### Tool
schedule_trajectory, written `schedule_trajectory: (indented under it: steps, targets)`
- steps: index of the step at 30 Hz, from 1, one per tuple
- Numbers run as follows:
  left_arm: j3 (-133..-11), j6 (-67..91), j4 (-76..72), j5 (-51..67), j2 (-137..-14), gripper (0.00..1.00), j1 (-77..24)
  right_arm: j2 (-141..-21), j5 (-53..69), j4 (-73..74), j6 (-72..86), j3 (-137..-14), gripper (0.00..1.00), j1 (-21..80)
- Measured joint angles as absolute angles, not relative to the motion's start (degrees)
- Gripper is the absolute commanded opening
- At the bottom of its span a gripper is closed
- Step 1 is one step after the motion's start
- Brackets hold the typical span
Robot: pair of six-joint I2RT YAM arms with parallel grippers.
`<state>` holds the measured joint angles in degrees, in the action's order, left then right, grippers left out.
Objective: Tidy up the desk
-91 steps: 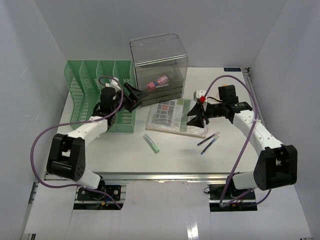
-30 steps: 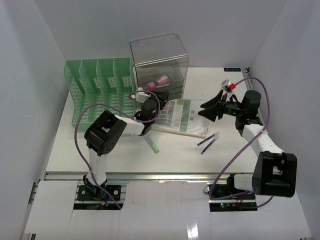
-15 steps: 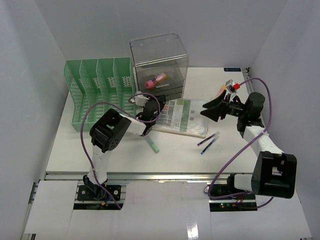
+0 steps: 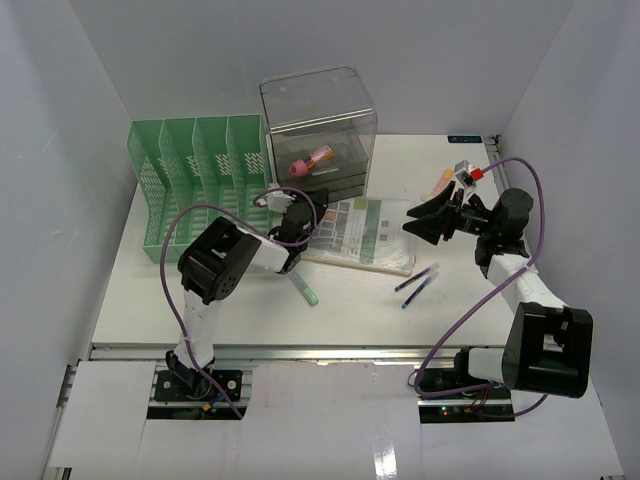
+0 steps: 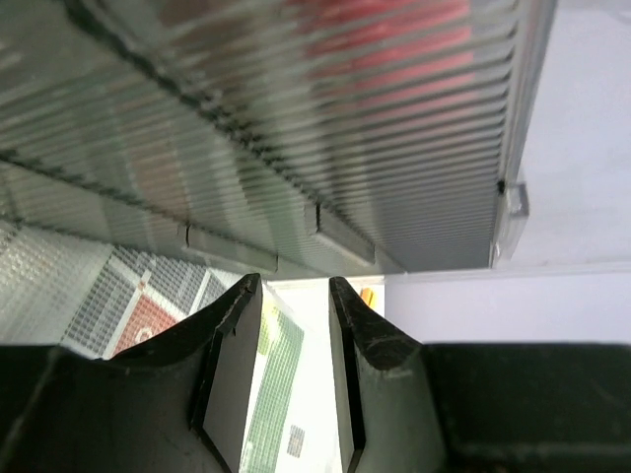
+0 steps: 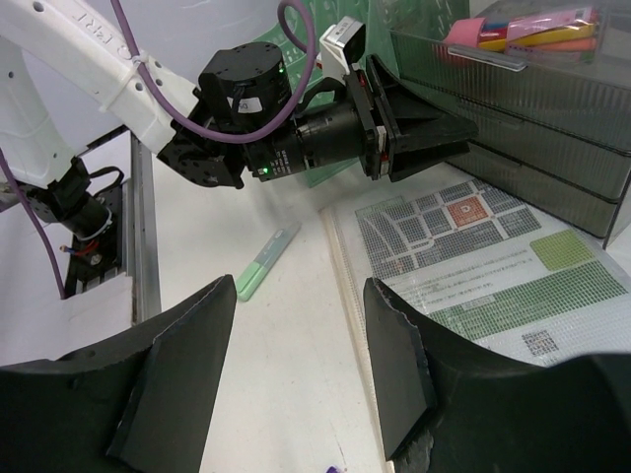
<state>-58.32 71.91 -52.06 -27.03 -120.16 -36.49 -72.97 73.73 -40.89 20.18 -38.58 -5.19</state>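
Apparently the step in hand is a drawer. The left gripper, its jaws at a narrow gap with nothing between them, stands just before the ribbed front of the drawer box. To do it well, square the tips on one handle lip and move straight along the drawer's travel, so the box does not skid. The desk lies directly beneath the gripper. A booklet lies below and beside its tips, and a green highlighter lies behind it toward the arm's base. Farther off, the right gripper hovers wide and empty past the booklet's far edge, with two pens near it. The file rack stands on the other side.
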Motion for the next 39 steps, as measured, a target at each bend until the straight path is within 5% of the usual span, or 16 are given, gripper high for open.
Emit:
schedule_trajectory:
  steps: [12, 22, 26, 39]
  targets:
    - [-56.18, 71.21, -57.03, -22.92, -119.35, 0.55, -36.49, -72.97, 73.77, -42.03, 20.8, -38.53, 0.61, -5.19]
    - [-57.93, 74.04, -54.64, -23.4, -119.34, 0.53, -35.08, -72.97, 73.78, -42.2, 21.31, -38.5, 0.61, -5.53]
    - [-59.71, 75.01, -54.08, -23.36, -119.72, 0.47, -34.08, -72.97, 73.78, -42.28, 21.85, -38.49, 0.61, -5.68]
    - [-60.54, 77.26, -52.3, -22.99, -120.36, 0.0, -33.69, -72.97, 73.91, -44.22, 23.4, -38.33, 0.61, -6.32]
